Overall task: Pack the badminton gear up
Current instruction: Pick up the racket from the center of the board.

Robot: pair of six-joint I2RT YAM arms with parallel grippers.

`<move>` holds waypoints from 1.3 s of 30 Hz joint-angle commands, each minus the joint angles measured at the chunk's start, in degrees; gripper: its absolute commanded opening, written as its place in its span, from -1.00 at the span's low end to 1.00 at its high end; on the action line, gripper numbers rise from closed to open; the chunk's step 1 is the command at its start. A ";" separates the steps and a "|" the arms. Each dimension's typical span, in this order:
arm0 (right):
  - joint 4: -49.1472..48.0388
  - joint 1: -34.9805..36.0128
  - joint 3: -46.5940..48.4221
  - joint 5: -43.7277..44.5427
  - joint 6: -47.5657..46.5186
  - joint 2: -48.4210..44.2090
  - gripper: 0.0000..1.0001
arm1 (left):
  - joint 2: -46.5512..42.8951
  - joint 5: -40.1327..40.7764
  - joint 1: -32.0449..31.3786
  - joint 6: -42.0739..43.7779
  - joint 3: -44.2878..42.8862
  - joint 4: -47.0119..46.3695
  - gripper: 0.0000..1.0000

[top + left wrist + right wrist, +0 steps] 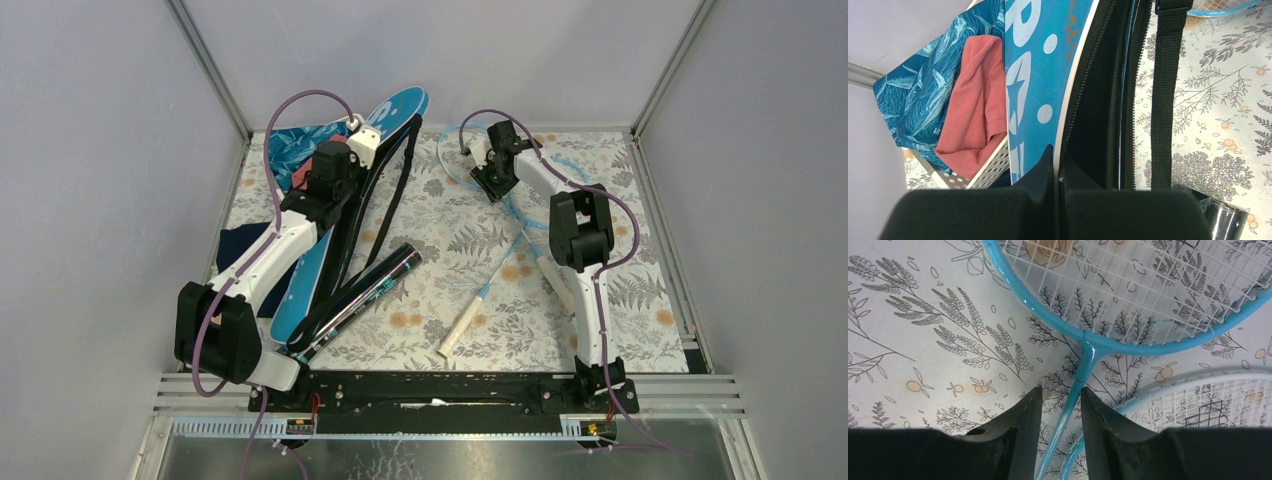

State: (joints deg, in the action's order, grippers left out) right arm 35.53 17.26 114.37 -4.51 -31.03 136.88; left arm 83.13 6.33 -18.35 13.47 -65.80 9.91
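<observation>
Barely begun: nothing visibly packed.
Left fingers [1038, 172] clenched on blue bag's [398, 108] open edge, bench's [440, 215] left; right fingers [1020, 422], apart, straddle a racket shaft [1075, 385]; both rackets [462, 330], black tube [365, 295] lie loose on bench.

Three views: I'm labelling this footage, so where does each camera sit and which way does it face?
Top external: above and behind the bases, looking down at the table; left arm and right arm show.
Left wrist: on the left arm, looking along its left pincer, shut on the blue bag.
Right wrist: looking down past the right pincer, open astride a racket shaft.
Shared: top and left wrist both show the blue bag.
</observation>
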 commanded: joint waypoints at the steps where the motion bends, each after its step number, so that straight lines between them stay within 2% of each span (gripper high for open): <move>1: 2.65 -1.15 0.91 -2.01 0.67 1.30 -0.23 | -0.49 0.67 0.05 -1.25 0.22 -3.09 -1.00; 8: 2.16 -1.99 -2.01 -2.35 5.05 0.85 -0.47 | -1.57 1.23 -0.02 -3.66 -0.60 -3.57 -1.00; 11: 1.18 -2.45 -4.17 -3.69 6.61 -0.79 -0.68 | -2.23 1.36 -0.02 -4.39 -1.12 -3.23 -1.00; 14: 0.24 -2.45 -6.24 -5.15 7.78 -3.47 -0.99 | -3.51 1.61 -0.02 -4.35 -1.40 -3.17 -1.00; 28: -0.16 -2.54 -14.69 -7.27 12.88 -21.43 -1.00 | -5.59 13.64 -0.02 -4.11 -6.69 0.48 -1.00; 35: -1.66 -1.90 -20.74 -7.24 15.01 -33.88 -1.00 | -2.00 11.70 -0.56 -8.30 -6.34 -0.13 -1.00; 39: -1.49 0.72 -23.76 -5.28 14.83 -38.71 -1.00 | 1.36 10.66 -1.31 -11.30 -5.73 -2.98 -1.00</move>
State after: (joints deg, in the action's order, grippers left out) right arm 34.70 15.42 92.97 -11.11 -17.30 104.18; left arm 81.56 17.06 -18.65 6.61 -70.50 11.57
